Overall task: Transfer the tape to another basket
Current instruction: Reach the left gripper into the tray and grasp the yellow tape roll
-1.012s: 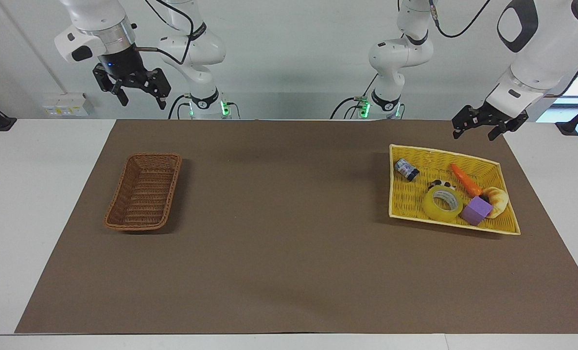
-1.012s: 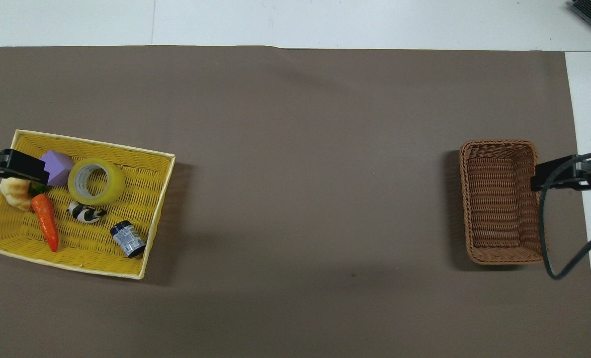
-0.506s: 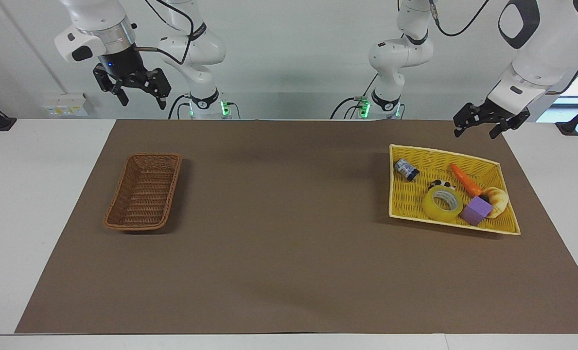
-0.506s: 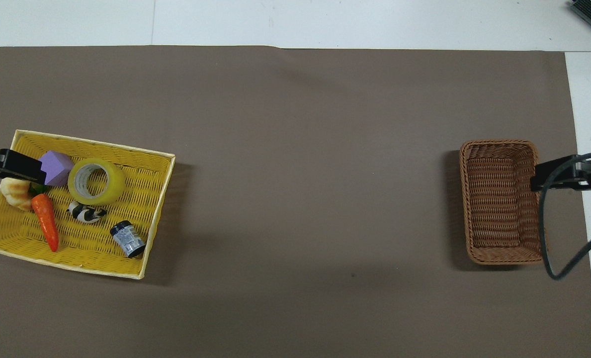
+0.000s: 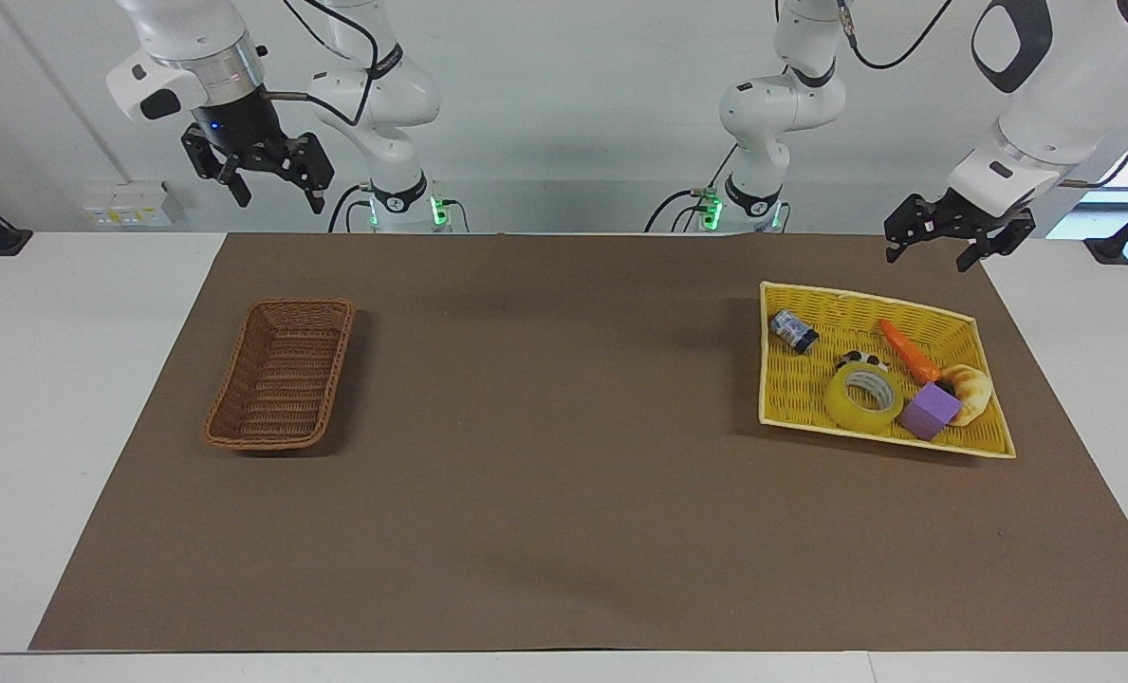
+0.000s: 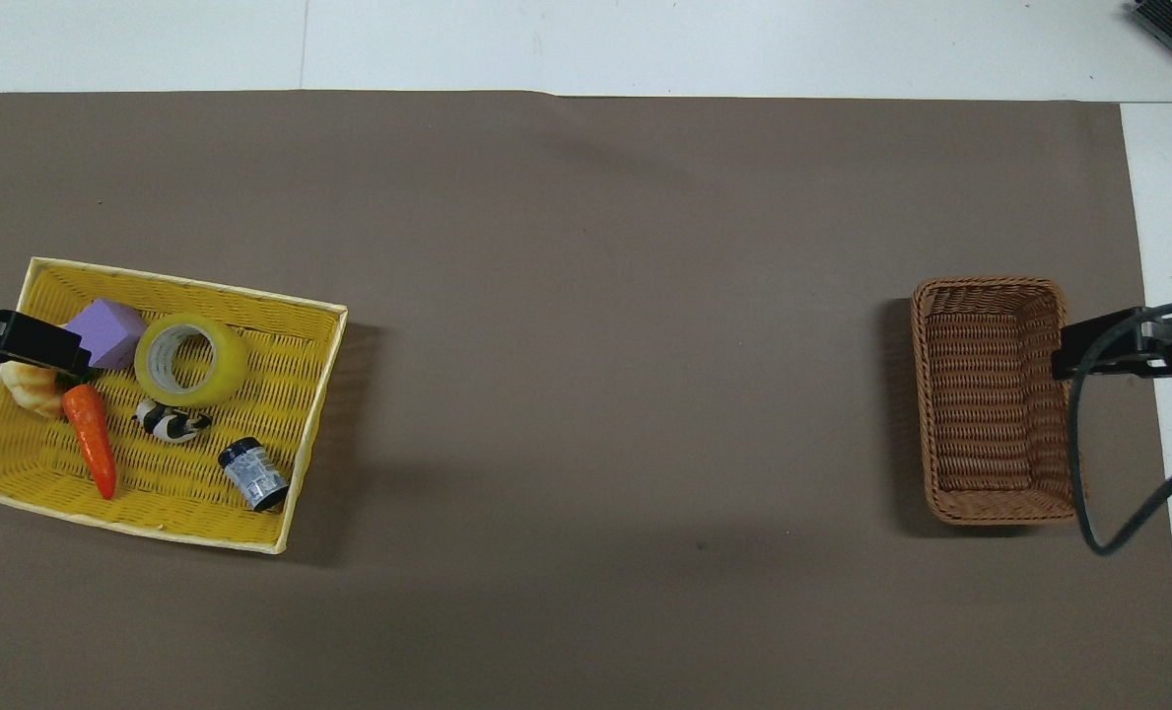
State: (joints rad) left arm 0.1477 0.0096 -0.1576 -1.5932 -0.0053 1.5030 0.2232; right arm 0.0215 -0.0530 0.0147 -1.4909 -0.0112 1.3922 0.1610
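The left gripper [image 5: 936, 249] hangs with jaws spread and empty above the robot-side rim of the yellow tray [image 5: 774, 379], touching nothing. Below it, deeper in the tray, the tape [image 5: 864, 397] lies flat beside a purple cube [image 5: 931, 410]. The right gripper [image 5: 279, 187], also spread and empty, waits high above the brown basket [image 5: 281, 373]; bare brown mat [image 5: 564, 455] separates the two containers.
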